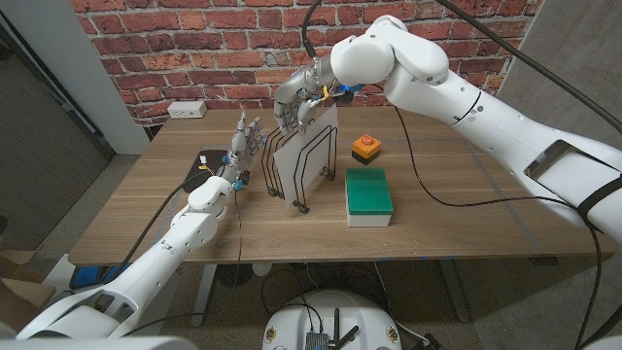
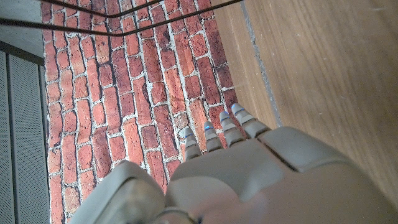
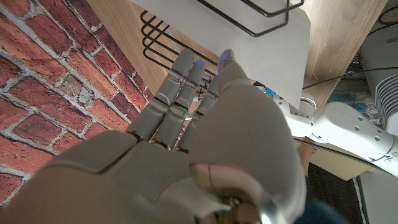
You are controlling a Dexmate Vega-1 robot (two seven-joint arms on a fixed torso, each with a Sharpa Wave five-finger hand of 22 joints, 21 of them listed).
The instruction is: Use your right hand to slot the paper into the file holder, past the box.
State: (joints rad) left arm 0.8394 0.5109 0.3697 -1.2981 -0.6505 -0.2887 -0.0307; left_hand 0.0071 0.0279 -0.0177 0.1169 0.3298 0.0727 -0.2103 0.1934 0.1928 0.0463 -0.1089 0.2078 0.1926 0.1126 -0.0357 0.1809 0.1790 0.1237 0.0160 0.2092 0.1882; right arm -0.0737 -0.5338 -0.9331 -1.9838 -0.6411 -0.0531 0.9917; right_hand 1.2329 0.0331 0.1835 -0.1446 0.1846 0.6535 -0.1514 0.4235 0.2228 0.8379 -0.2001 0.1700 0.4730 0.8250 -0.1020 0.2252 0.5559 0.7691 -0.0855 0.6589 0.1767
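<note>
Above the wire file holder (image 1: pixel 296 175), your right hand (image 1: pixel 296 100) pinches the paper (image 1: pixel 309 146) by its top edge, the sheet already standing between the dividers; next, ease it down and release. Your left hand (image 1: pixel 245 144) waits open beside the holder.
</note>
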